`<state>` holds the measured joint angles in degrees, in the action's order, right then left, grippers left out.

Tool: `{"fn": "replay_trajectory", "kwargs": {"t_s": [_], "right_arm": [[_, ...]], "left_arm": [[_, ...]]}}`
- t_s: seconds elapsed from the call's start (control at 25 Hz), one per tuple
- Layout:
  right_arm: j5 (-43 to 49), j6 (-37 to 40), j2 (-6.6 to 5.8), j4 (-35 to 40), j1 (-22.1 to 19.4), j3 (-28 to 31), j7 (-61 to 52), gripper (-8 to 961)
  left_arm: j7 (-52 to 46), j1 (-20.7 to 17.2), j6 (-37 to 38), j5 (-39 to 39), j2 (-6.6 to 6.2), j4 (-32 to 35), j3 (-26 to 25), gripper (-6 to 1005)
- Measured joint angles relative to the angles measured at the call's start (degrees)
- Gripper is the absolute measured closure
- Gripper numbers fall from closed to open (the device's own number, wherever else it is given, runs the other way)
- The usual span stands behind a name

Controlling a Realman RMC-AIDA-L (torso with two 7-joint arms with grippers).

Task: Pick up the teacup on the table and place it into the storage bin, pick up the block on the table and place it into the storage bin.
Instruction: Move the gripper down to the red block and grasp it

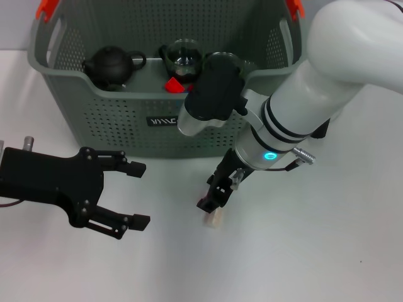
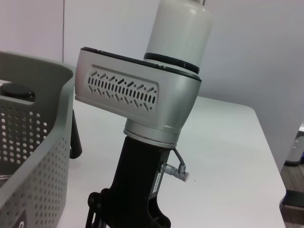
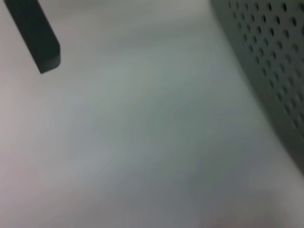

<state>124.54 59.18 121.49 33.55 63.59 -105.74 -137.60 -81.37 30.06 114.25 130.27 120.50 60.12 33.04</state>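
My right gripper's [image 1: 213,204] jaws point down at a pale block [image 1: 214,219] on the table [image 1: 315,251], and I cannot tell from here whether they are closed on it or merely around it; the fingers hide most of the block. My left gripper [image 1: 129,195] has its jaws spread wide, holding nothing, and hovers over the near left of the table, well apart from the block.

The block lies on the white table just in front of the storage bin [image 1: 113,110], near the bin's right half. The bin stands at the far side. Inside it I see a black teapot [image 1: 110,66] on the left, a glass teacup [image 1: 182,56] to its right and a small red piece [image 1: 174,85] beside the cup. My right arm reaches across the bin's right front corner.
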Motion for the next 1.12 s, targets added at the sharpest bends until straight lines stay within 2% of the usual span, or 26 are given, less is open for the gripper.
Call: {"fn": "replay_trajectory", "kwargs": {"t_s": [0.08,0.6,0.84,1.12], "right_arm": [[0.00,-0.13,0.04,-0.02,-0.02,-0.10,0.05,390],[0.00,-0.62,0.06,-0.19,-0.48,-0.94,0.84,408],[0.00,-1.06,0.06,-0.24,-0.49,-1.87,0.93,471],[0.00,-1.33,0.14,-0.25,-0.43,-2.01,0.93,495]], "left_arm": [[0.02,0.00,0.00,-0.02,0.02,0.00,0.00,62],[0.28,0.06,-0.37,-0.02,0.15,-0.10,0.00,62],[0.33,0.08,-0.61,-0.02,0.20,-0.50,0.00,63],[0.42,0.17,-0.81,-0.02,0.17,-0.60,0.00,63]]}}
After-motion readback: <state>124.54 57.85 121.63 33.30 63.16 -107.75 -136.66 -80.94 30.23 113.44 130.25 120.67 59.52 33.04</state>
